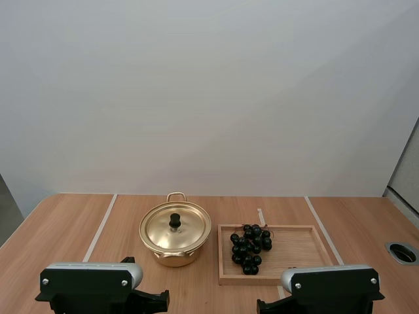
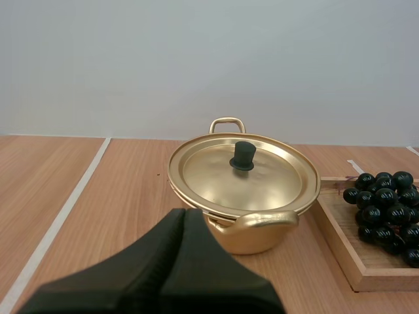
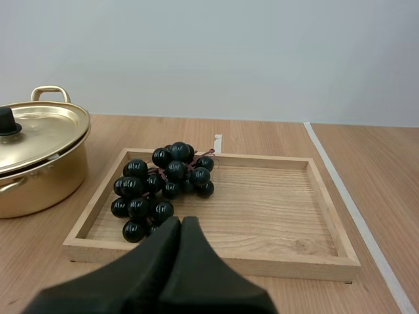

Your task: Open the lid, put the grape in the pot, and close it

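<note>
Our left gripper point(image 2: 184, 212), closed on nothing, faces the black-knobbed golden metal lid point(image 2: 216, 176) just ahead, slightly rightward; right gripper point(image 3: 181, 221), likewise closed, appears farther off.

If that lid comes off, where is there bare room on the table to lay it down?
Bare table lies left of the pot, past the white line, and right of the tray. The tray's right half, beside the grapes, is free. The gap between pot and tray is tight.
</note>
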